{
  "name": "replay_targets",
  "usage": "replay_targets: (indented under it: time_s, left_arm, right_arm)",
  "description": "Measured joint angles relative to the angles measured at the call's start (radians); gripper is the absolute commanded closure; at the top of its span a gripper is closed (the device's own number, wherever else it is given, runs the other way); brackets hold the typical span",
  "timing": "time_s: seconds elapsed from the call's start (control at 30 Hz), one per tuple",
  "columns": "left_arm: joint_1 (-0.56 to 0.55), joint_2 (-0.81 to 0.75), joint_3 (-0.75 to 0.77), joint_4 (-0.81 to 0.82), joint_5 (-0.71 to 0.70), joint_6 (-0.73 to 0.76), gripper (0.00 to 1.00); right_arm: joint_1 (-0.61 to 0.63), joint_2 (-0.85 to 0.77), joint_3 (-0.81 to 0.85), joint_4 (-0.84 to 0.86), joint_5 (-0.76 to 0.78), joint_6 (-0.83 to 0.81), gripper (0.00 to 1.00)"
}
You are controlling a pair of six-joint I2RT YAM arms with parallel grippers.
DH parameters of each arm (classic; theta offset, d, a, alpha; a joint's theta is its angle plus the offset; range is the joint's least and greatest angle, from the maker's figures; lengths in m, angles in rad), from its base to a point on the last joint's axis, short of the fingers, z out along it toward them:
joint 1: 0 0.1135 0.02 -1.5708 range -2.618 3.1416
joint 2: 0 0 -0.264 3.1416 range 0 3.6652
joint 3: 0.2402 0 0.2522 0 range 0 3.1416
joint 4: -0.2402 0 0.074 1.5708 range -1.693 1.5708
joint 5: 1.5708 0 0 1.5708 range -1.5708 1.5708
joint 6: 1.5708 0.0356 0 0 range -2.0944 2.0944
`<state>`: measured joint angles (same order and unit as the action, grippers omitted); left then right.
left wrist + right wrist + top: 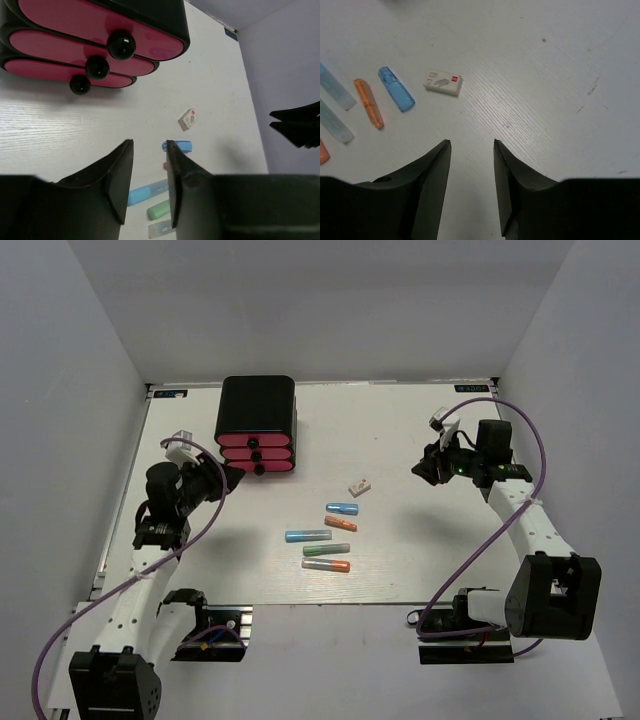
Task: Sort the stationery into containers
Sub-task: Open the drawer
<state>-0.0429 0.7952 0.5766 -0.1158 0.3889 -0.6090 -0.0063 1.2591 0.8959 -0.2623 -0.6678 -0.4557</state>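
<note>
Right wrist: translucent blue stick (396, 89), boxy white eraser (443, 83), grainy table (545, 100).

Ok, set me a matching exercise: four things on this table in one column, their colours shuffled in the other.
Things:
1. drawers
2. knobs
3. eraser
4. stick nearest the eraser

Colours:
a. blue
b. pink
c. white
d. black

Pairs: 1-b, 2-d, 3-c, 4-a

Five sticks (326, 549) and a white block (359, 485) lie near the drawer box (256, 425).
</note>
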Motion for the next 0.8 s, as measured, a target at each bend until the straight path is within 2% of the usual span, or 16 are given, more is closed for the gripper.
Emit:
replay_targets:
  time_s: [0.03,0.1,0.23,0.37,0.57,0.8]
  left_arm:
    - [0.0,0.015,0.0,0.011,0.006,0.002,0.4]
    - [0.0,0.05,0.0,0.031,0.016,0.006,0.32]
    - [0.0,0.122,0.002,0.049,0.02,0.022,0.32]
    - [0.0,0.21,0.044,0.049,0.023,0.057,0.32]
    - [-0.003,0.338,0.127,0.079,0.023,0.095,0.38]
    - [-0.017,0.488,0.208,0.114,0.023,0.118,0.38]
  right_arm:
    - [0.005,0.001,0.0,-0.002,-0.018,-0.001,0.42]
    - [0.019,0.005,0.0,-0.003,-0.045,-0.007,0.4]
    - [0.049,0.024,0.0,-0.005,-0.071,0.014,0.34]
    - [0.058,0.029,-0.005,0.005,-0.075,0.035,0.34]
    - [0.069,0.029,-0.029,0.031,-0.074,0.052,0.34]
    - [0.076,0.029,-0.029,0.061,-0.061,0.055,0.34]
